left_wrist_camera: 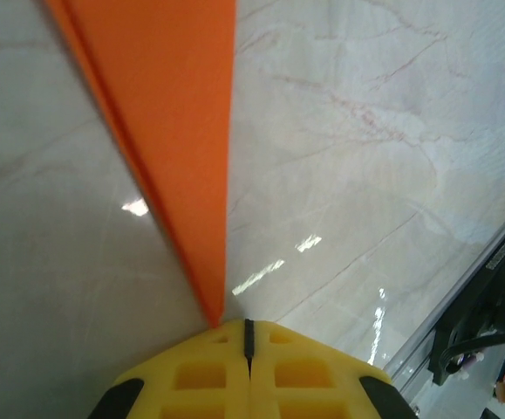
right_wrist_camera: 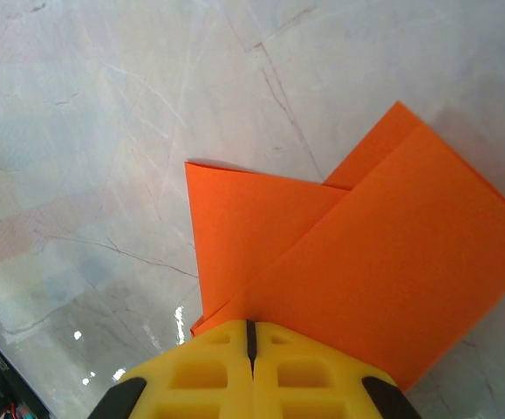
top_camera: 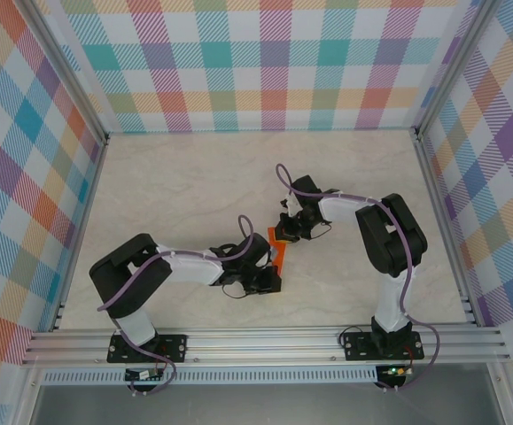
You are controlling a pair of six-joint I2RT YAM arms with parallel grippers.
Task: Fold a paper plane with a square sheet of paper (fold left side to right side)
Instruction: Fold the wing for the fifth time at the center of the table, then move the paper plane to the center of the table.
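Note that the folded orange paper (right_wrist_camera: 409,262) runs from the left pincer (left_wrist_camera: 249,336), fully closed at the paper's narrow point, to the right pincer (right_wrist_camera: 252,336) opposite, likewise closed at the layered edge, probably to fix both ends against the worktop (top_camera: 194,177) for creasing.

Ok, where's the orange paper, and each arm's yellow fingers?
orange paper (right_wrist_camera: 392,253), right wrist view, on its big top flap.
left fingers (left_wrist_camera: 204,349), left wrist view, on one yellow finger.
right fingers (right_wrist_camera: 208,349), right wrist view, on one yellow finger.
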